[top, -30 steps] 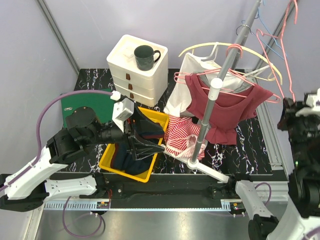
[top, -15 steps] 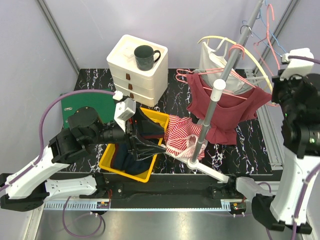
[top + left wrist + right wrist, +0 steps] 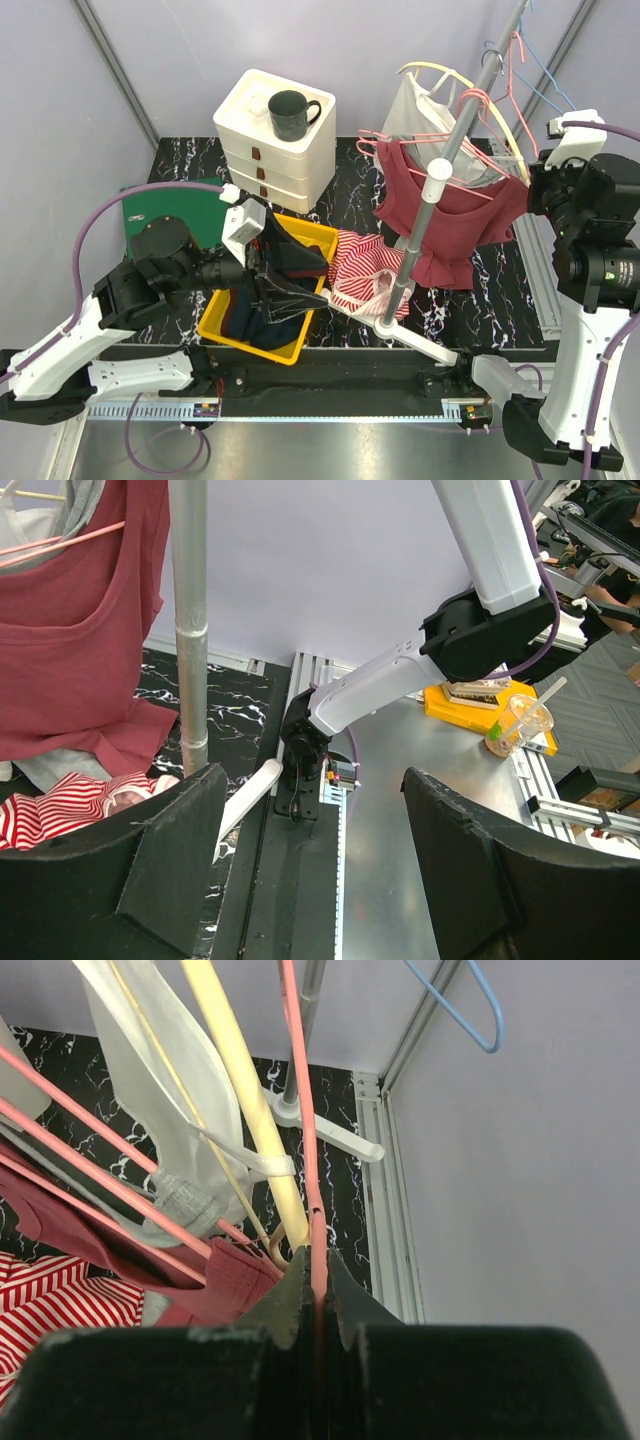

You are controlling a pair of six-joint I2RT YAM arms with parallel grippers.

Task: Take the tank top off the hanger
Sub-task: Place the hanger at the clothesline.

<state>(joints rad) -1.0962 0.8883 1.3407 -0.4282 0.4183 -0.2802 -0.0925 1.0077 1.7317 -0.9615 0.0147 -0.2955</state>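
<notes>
Top external view, near to far. Closest to the bases, the left gripper (image 3: pixel 295 293) hangs over the yellow bin (image 3: pixel 245 343). Its fingers are spread wide and have hold of nothing, and the left wrist view shows the same broad gap. Just beyond the bin, a red-striped garment (image 3: pixel 362 277) lies crumpled on the marble tabletop (image 3: pixel 185 155), at the foot of the slanted grey rack pole (image 3: pixel 455 130).

Behind the pole hangs the maroon tank top (image 3: pixel 455 215) on a pink hanger (image 3: pixel 462 164). Its long axis runs from the straps down to the hem. The straps are uppermost at the hanger, and the hem points down and toward the near edge, ending just above the striped garment.

At the hanger end nearest the right arm, the right gripper (image 3: pixel 315 1295) is pinched tight on the thin pink wire, its fingers almost meeting around it. Maroon cloth lies just beside the fingers.

A cream hanger (image 3: pixel 245 1110) carrying pale fabric sits just behind. Farthest back, on the left, a dark mug (image 3: pixel 290 113) stands on a white drawer unit (image 3: pixel 265 160).
</notes>
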